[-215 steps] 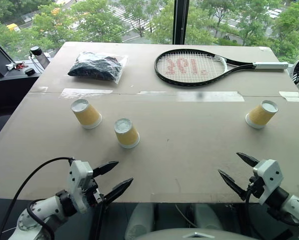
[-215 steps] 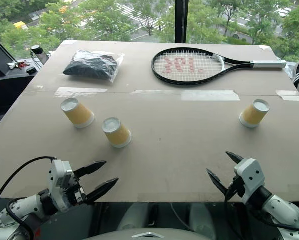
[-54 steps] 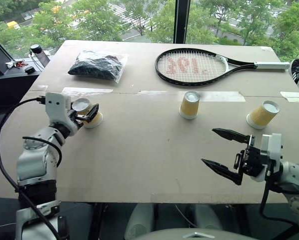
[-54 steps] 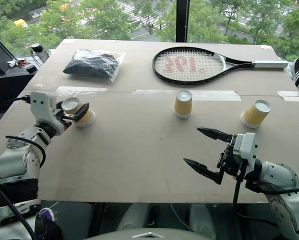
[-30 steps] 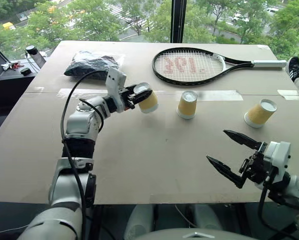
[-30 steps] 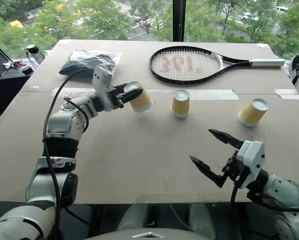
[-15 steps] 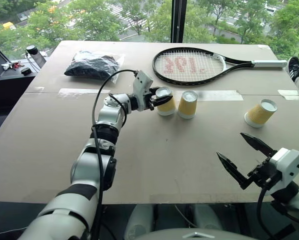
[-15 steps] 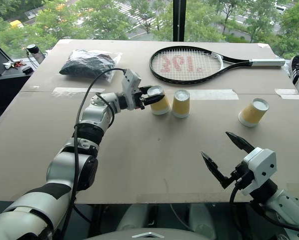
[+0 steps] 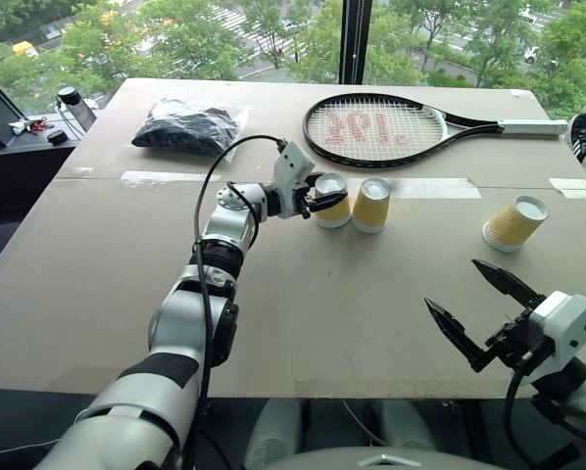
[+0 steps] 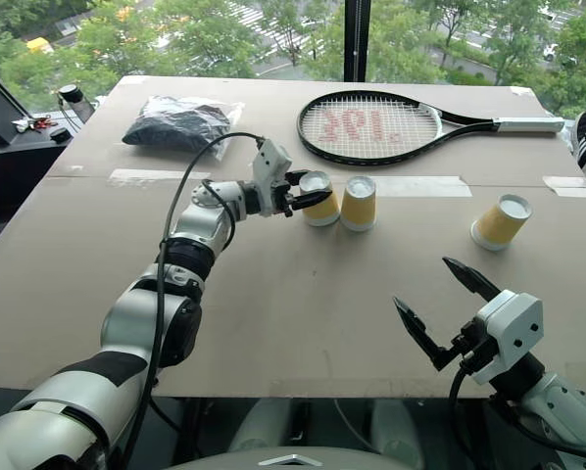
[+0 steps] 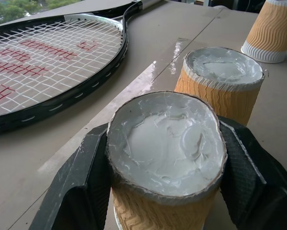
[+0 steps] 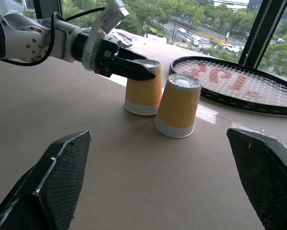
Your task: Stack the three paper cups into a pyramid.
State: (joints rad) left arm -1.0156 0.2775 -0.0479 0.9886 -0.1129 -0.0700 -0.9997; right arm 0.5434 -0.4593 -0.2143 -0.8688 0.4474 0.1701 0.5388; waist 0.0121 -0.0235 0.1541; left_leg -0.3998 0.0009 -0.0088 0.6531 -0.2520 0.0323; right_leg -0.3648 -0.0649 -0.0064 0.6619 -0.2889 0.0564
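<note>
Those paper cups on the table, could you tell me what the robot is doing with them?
The left gripper is shut on one upside-down paper cup, set right beside a second cup near the tennis racket. The third cup stands apart at the table's right. The right gripper hangs open, holding nothing. No cup is stacked on top yet.

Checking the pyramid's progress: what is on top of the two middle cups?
Nothing sits on the gripped cup or its neighbour; both white bases are bare. Their insides are hidden.
</note>
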